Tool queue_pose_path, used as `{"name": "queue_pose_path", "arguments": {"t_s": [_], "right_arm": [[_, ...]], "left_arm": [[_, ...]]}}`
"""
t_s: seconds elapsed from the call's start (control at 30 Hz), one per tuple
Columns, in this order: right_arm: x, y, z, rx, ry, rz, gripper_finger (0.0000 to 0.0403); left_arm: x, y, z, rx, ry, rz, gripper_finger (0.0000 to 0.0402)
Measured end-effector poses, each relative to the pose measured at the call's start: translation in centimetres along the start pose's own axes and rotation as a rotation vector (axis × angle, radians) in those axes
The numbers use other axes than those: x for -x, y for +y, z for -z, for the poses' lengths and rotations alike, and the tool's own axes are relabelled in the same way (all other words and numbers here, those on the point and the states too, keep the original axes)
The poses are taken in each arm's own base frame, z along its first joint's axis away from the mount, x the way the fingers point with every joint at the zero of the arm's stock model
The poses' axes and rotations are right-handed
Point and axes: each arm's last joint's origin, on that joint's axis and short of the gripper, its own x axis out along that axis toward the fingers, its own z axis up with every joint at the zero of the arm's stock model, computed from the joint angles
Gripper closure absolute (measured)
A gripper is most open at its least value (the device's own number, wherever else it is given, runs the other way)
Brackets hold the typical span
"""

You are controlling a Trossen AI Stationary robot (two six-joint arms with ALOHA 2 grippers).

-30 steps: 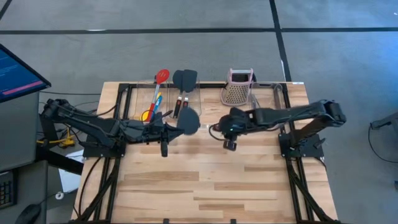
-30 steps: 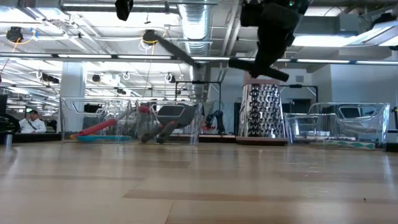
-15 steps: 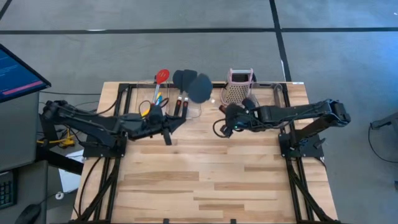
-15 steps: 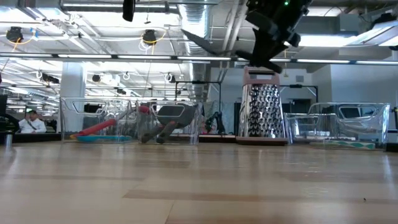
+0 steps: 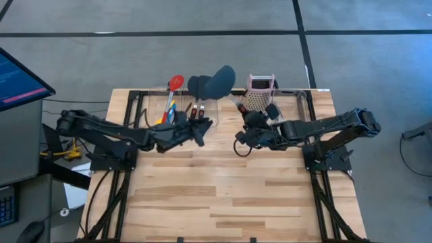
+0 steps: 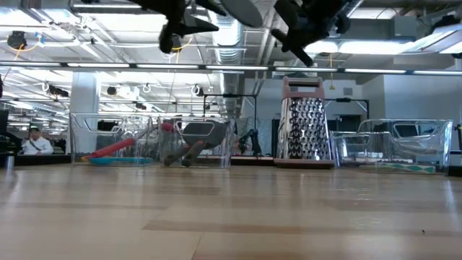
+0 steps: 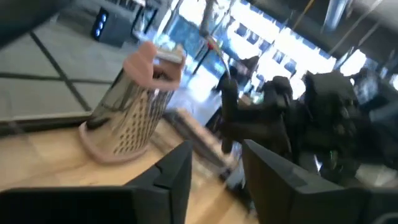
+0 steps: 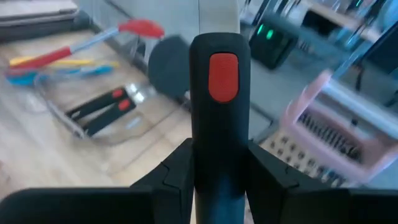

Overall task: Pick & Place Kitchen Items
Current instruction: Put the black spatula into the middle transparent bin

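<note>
Past parted, empty fingers (image 7: 177, 171), the grater (image 7: 134, 109) stands beside the other arm (image 7: 280, 115).

Wooden table (image 5: 223, 196) with grater (image 5: 258, 94), bins (image 5: 177, 108)

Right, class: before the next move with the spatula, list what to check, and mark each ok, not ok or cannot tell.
1. Right fingers shut on spatula handle: ok.
2. Left fingers open, nothing between them: ok.
3. Spatula head apart from grater: ok.
4. Spatula head directly over bin: cannot tell.
5. Bin has room beside the two spatulas lying in it: ok, probably.
</note>
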Motion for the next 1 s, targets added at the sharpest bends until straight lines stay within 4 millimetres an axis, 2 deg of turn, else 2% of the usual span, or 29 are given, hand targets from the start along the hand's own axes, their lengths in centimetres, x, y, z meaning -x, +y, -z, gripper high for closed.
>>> {"name": "queue_pose_path", "arguments": {"t_s": [0.2, 0.4, 0.5, 0.7, 0.8, 0.9, 1.0], "right_arm": [[1.2, 0.8, -0.5, 0.029, -0.106, 0.046, 0.0304], [1.9, 1.2, -0.9, -0.001, -0.165, 0.082, 0.0304], [2.0, 1.2, -1.2, -0.035, -0.183, 0.082, 0.0304], [2.1, 1.5, -1.7, -0.027, -0.213, 0.077, 0.0304], [2.3, 1.5, -1.6, -0.008, -0.223, 0.12, 0.0304], [2.6, 1.7, -1.7, 0.009, -0.229, 0.096, 0.0304], [3.0, 2.0, -1.4, 0.089, -0.215, 0.044, 0.0304]], "left_arm": [[-2.2, 0.5, 0.4, 0.077, -0.101, 0.031, 0.023], [-3.0, 0.4, 0.4, 0.119, -0.176, 0.068, 0.0201], [-3.3, 0.1, 0.5, 0.049, -0.195, 0.122, 0.0197], [-4.9, -1.9, 0.3, -0.135, -0.206, 0.201, 0.0208], [-5.1, -2.2, -0.2, -0.179, -0.229, 0.189, 0.0213], [-5.4, -2.0, -0.6, -0.183, -0.238, 0.196, 0.0215], [-5.6, -2.0, -0.7, -0.265, -0.224, 0.248, 0.0213]]}}
